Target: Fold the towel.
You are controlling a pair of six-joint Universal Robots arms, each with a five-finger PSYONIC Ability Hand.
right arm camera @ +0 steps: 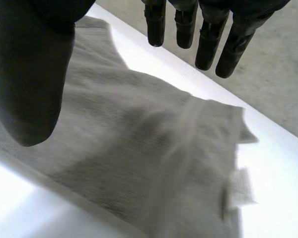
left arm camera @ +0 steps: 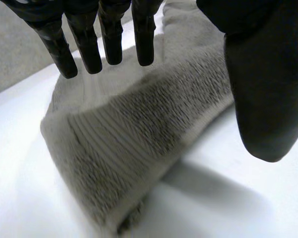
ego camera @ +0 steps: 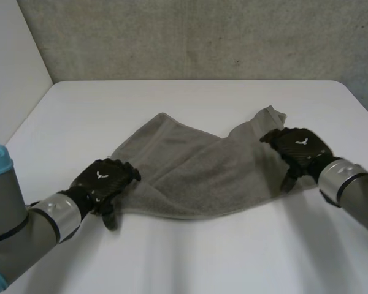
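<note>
A grey towel (ego camera: 190, 168) lies rumpled and partly doubled over in the middle of the white table (ego camera: 190, 257). My left hand (ego camera: 101, 184) hovers at the towel's near left corner, fingers straight and apart from the thumb, holding nothing. In the left wrist view the towel's folded corner (left arm camera: 134, 144) lies under the straight fingers (left arm camera: 89, 49). My right hand (ego camera: 300, 150) is over the towel's right end, open as well. Below its fingers (right arm camera: 203, 39) in the right wrist view, the towel (right arm camera: 154, 158) lies loose on the table.
A grey wall (ego camera: 202, 37) runs along the table's far edge. The table's left edge (ego camera: 24, 122) slants past my left arm (ego camera: 24, 226). Bare white tabletop surrounds the towel on all sides.
</note>
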